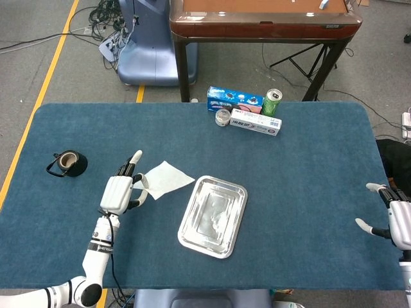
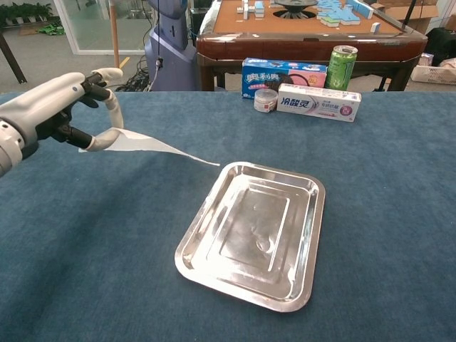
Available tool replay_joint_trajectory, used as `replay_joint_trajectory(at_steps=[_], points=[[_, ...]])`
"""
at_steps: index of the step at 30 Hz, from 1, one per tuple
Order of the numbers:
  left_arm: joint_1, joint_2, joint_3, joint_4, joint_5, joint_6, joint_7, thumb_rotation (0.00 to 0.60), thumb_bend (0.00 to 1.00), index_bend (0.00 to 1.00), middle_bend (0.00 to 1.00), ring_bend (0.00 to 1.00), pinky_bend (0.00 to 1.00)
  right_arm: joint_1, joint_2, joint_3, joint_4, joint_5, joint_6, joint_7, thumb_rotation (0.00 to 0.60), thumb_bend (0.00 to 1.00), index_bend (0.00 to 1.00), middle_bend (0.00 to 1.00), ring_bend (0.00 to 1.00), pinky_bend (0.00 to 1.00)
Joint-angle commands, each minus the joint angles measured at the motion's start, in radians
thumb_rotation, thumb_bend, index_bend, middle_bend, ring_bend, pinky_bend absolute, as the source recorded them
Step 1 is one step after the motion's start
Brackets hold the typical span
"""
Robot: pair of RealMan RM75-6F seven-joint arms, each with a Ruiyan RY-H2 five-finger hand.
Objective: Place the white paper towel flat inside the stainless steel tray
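Observation:
My left hand pinches one corner of the white paper towel and holds it lifted above the blue table, left of the stainless steel tray. The towel hangs out to the right, its far corner near the tray's upper left corner. The tray lies with nothing in it. My right hand is held above the table's right edge, fingers spread and holding nothing; it shows only in the head view.
A black cup stands at the far left. At the table's back edge are a blue box, a toothpaste box, a small round tin and a green can.

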Motion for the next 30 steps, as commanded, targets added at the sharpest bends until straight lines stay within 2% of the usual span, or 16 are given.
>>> replay_joint_trajectory(at_steps=[1,6,12,21,30], points=[[-0.002,0.007,-0.009,-0.044,-0.028,0.004,0.034,0.6,0.45,0.62,0.0,0.0,0.16,0.0,0.0,0.0,-0.001,-0.001,0.001,0.0,0.6,0.11,0.27,0.32,0.25,0.41],[0.008,0.023,0.015,-0.135,-0.027,0.019,0.072,0.6,0.45,0.62,0.01,0.0,0.16,0.0,-0.001,0.0,0.0,0.0,0.0,-0.002,0.6,0.11,0.27,0.32,0.25,0.41],[0.005,0.023,0.044,-0.191,0.007,0.032,0.109,0.6,0.46,0.63,0.01,0.0,0.16,0.0,-0.001,0.0,0.0,0.0,0.0,-0.002,0.6,0.11,0.27,0.32,0.25,0.41],[0.012,-0.027,0.093,-0.198,0.106,0.1,0.186,0.6,0.46,0.63,0.01,0.0,0.16,-0.003,0.001,0.006,0.005,0.008,0.01,-0.009,0.6,0.11,0.27,0.32,0.25,0.41],[0.02,-0.05,0.121,-0.235,0.144,0.117,0.238,0.6,0.46,0.63,0.01,0.0,0.16,-0.005,0.002,0.015,0.012,0.028,0.014,-0.013,0.6,0.11,0.27,0.32,0.25,0.41]])
